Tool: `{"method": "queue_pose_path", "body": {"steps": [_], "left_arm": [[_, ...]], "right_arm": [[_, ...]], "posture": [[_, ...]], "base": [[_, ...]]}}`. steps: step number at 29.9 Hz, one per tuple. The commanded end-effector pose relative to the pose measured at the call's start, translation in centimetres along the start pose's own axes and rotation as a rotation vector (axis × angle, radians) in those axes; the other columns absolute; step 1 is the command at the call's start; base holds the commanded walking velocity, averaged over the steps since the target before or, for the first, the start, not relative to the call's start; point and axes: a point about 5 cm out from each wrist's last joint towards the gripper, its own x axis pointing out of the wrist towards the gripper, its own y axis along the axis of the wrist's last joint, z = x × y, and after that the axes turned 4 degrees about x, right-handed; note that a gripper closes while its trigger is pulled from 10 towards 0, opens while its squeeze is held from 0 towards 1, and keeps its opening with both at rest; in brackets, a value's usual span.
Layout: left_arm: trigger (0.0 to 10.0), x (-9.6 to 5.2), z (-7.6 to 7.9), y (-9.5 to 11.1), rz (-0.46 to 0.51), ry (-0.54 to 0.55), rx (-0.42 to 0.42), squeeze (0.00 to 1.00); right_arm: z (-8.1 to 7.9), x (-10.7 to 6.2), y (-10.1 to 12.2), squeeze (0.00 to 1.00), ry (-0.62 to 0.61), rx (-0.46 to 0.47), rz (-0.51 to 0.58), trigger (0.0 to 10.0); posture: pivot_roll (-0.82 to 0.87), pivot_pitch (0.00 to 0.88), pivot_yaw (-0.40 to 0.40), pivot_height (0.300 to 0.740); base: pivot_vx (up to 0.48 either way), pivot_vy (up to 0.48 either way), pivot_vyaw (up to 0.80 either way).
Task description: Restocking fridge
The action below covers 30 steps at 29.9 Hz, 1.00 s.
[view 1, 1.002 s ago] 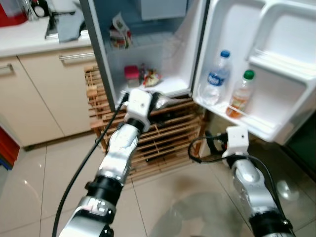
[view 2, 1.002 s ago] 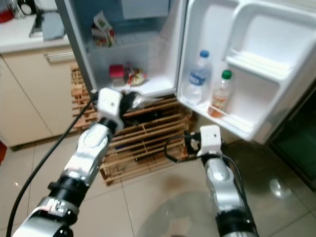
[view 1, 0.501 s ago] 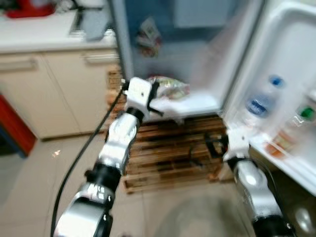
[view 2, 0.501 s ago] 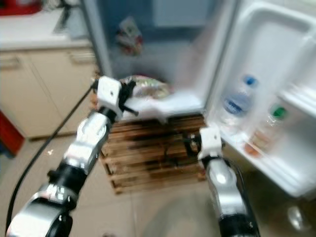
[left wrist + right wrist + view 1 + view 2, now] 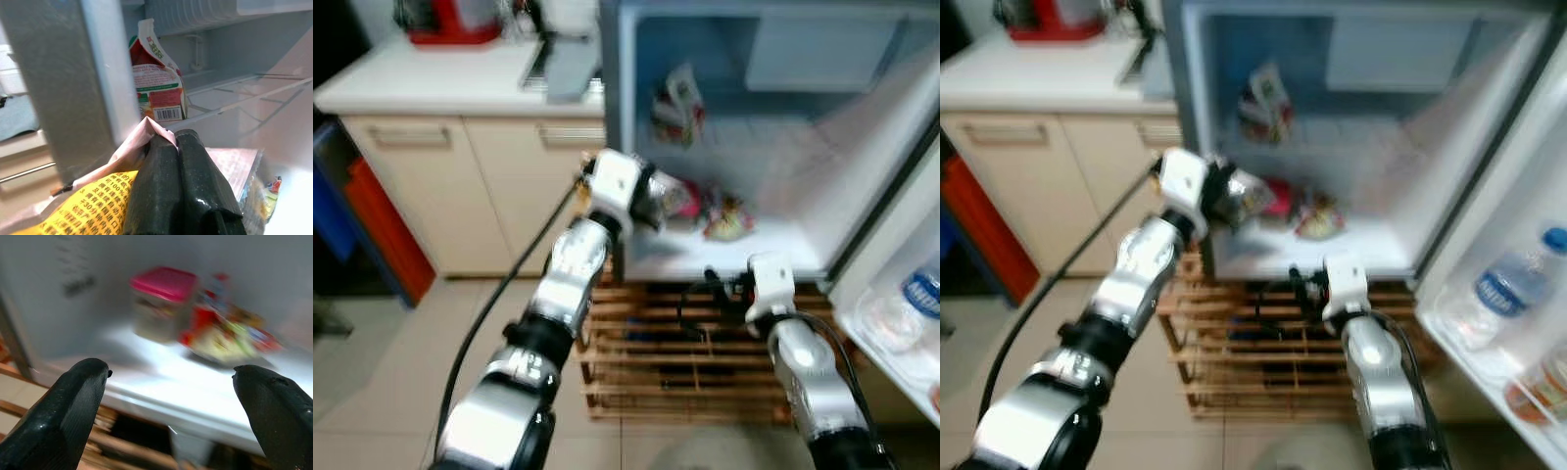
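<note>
Left gripper [image 5: 183,188]: jaws clenched on a snack packet [image 5: 88,205], held at the fridge's [image 5: 724,69] left edge, above the bottom shelf [image 5: 734,257].
Right gripper [image 5: 171,406]: jaws released, low, just in front of that shelf.
Shelf: red-lidded jar [image 5: 164,301], colourful packet [image 5: 227,335].
Far shelf: 1 carton [image 5: 156,81].
Door, right: water bottle [image 5: 1503,289].

In the open fridge [image 5: 822,186], a carton [image 5: 156,81] sits on the far shelf; a tub [image 5: 164,303] and packets [image 5: 727,217] lie lower. A wooden rack [image 5: 685,362] stands beneath, the surface [image 5: 440,83] left.
</note>
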Motion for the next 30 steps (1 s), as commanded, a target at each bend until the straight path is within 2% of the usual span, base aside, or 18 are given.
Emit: {"method": "queue_pose_path", "body": {"steps": [1, 3, 8, 9, 10, 11, 13, 17, 20, 21, 22, 23, 27, 30], "left_arm": [[10.0, 0.6, -1.6, 1.9, 0.066, 0.05, 0.022, 0.0], [10.0, 0.6, -0.8, 1.8, 0.068, 0.028, 0.001, 0.0], [10.0, 0.6, 0.2, 1.7, 0.066, 0.004, -0.044, 0.0], [10.0, 0.5, 0.8, 1.6, 0.052, -0.008, -0.092, 0.0], [10.0, 0.5, 0.8, 1.6, 0.052, -0.008, -0.092, 0.0], [10.0, 0.4, 1.4, 1.4, 0.038, -0.016, -0.152, 0.0], [10.0, 0.3, 1.9, 1.3, 0.024, -0.025, -0.212, 0.0], [10.0, 0.2, 2.8, 1.2, 0.002, -0.067, -0.262, 0.0], [10.0, 0.2, 3.1, 0.9, -0.048, -0.105, -0.269, 0.0], [10.0, 0.0, 3.1, 0.4, -0.119, -0.146, -0.278, 0.0], [10.0, 0.0, 3.1, 0.4, -0.119, -0.146, -0.278, 0.0], [10.0, -0.5, 2.8, -0.2, -0.169, -0.169, -0.279, 0.0], [10.0, -1.6, 1.8, -1.1, -0.205, -0.171, -0.228, 0.0], [10.0, -3.2, 0.7, -2.2, -0.225, -0.176, -0.173, 0.0]], "right_arm": [[-0.3, -0.1, -0.2, 0.08, 0.004, 0.022, -0.013, 10.0], [-0.2, -0.2, -0.2, 0.08, -0.001, 0.013, -0.012, 10.0], [-0.2, -0.2, -0.1, 0.08, -0.004, 0.008, -0.004, 10.0], [-0.2, -0.2, -0.1, 0.08, -0.003, 0.006, -0.004, 10.0], [-0.2, -0.2, -0.1, 0.08, -0.003, 0.006, -0.004, 10.0], [-0.2, -0.2, -0.1, 0.07, -0.003, 0.003, -0.008, 10.0], [-0.3, -0.1, -0.2, 0.08, -0.002, 0.011, -0.016, 10.0], [-0.3, 0.0, -0.2, 0.08, -0.004, 0.01, -0.018, 10.0], [-0.3, 0.1, -0.2, 0.08, -0.007, 0.003, -0.013, 10.0], [-0.4, 0.1, -0.2, 0.08, -0.009, 0.002, -0.01, 10.0], [-0.4, 0.1, -0.2, 0.08, -0.009, 0.002, -0.01, 10.0], [-0.4, 0.1, -0.2, 0.08, -0.008, -0.002, -0.008, 10.0], [-0.5, 0.1, -0.2, 0.07, -0.003, -0.007, -0.006, 10.0], [-0.4, 0.1, -0.1, 0.08, -0.003, -0.009, -0.003, 10.0]], "posture": [[-0.16, 0.0, 0.024, 0.74], [-0.16, 0.0, 0.024, 0.74], [-0.16, 0.0, 0.022, 0.74], [-0.15, 0.0, 0.022, 0.74], [-0.15, 0.0, 0.022, 0.74], [-0.15, 0.0, 0.023, 0.74], [-0.15, 0.0, 0.022, 0.74], [-0.15, 0.0, 0.026, 0.74], [-0.15, 0.0, 0.026, 0.74], [-0.15, 0.0, 0.03, 0.74], [-0.15, 0.0, 0.03, 0.74], [-0.15, 0.0, 0.03, 0.74], [-0.15, 0.0, 0.03, 0.74], [-0.15, 0.0, 0.03, 0.74]], "base": [[0.48, 0.0, -0.77], [0.471, 0.0, -0.76], [0.467, 0.0, -0.34], [0.465, 0.0, 0.0], [0.465, 0.0, 0.0], [0.461, 0.0, 0.0], [0.463, 0.0, -0.22], [0.462, 0.0, -0.69], [0.456, 0.0, -0.77], [0.409, -0.244, 0.0], [0.409, -0.244, 0.0], [0.0, 0.0, 0.0], [0.0, 0.0, 0.0], [0.0, 0.0, 0.0]]}}
